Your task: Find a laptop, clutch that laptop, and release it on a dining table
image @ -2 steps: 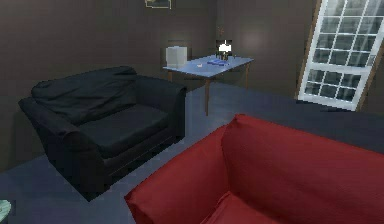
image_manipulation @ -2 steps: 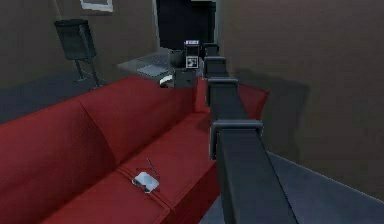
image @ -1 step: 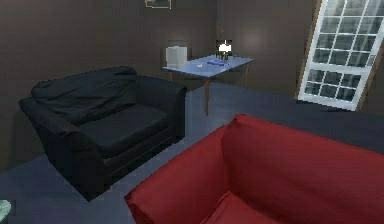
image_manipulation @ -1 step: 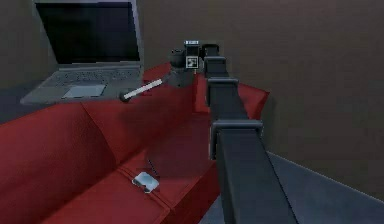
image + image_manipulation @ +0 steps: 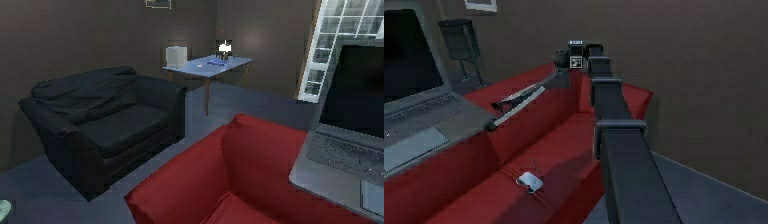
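Laptop (image 5: 412, 70) located beside fingers (image 5: 519, 101), by red sofa (image 5: 554, 130); hold and finger state: cannot tell. Delivery to far blue tabletop (image 5: 225, 68) outstanding.

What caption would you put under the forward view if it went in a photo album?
Open laptop at the right edge beside a red sofa, with a dark armchair and a blue table beyond.

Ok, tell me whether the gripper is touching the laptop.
Cannot tell. In the arm side view the gripper ends at a corner of the laptop, with the red sofa behind, but neither contact nor gap shows plainly.
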Motion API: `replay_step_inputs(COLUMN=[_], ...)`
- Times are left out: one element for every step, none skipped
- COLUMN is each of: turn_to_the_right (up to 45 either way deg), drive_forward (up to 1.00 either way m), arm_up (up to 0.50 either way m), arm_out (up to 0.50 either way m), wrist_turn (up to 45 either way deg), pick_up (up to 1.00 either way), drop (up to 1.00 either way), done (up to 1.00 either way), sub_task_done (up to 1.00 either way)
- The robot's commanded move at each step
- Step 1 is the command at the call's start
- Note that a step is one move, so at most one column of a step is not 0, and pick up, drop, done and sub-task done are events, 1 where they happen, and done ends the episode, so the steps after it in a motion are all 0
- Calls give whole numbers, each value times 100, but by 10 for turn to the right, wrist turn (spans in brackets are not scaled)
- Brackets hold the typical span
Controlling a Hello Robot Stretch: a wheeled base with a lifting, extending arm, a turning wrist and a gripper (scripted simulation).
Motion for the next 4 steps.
replay_step_inputs(turn_to_the_right=[0,0,-450,-60], drive_forward=[0,0,0,0], arm_up=[0,0,0,0], arm_out=[0,-40,0,0], wrist_turn=[-300,0,0,0], pick_up=[0,0,0,0], drop=[0,0,0,0], done=[0,0,0,0], sub_task_done=[0,0,0,0])
